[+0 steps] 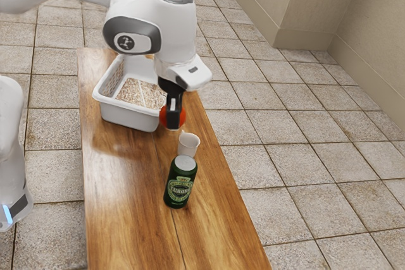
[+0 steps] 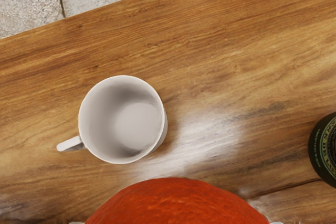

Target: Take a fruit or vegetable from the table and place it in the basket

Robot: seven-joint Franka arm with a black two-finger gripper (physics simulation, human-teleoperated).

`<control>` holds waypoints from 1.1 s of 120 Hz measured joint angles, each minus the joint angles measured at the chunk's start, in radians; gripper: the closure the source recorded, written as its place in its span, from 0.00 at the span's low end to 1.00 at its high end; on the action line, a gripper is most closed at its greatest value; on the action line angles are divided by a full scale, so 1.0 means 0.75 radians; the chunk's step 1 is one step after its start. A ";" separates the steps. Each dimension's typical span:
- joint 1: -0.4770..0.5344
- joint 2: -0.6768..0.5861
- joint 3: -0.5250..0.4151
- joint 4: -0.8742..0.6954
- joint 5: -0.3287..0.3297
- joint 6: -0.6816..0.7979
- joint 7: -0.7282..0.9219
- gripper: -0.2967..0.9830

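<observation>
Firmly, a black pincer [image 1: 173,124] had its two fingers clamped on a round red-orange fruit or vegetable [image 1: 181,117], gripping it from both sides at the end of the white arm [image 1: 139,33]. The catch hung near the corner of a white basket [image 1: 130,118], outside its rim in the exterior view, though its exact height over the wooden bench [image 1: 126,207] could not be told. Near the held piece stood a white mug [image 1: 188,143], upright on the wood, its mouth facing up and its handle jutting from one side. Just beside the mug, on the side away from the basket, a green beer can [image 1: 180,184] with a pale top stood upright, its label facing the exterior camera. Beyond the bench spread a floor of speckled tiles [image 1: 304,156], which met a beige wall [image 1: 304,4] at the exterior view's upper right
</observation>
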 joint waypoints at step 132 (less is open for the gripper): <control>0.436 -0.251 0.277 -0.176 0.120 0.035 -0.017 0.48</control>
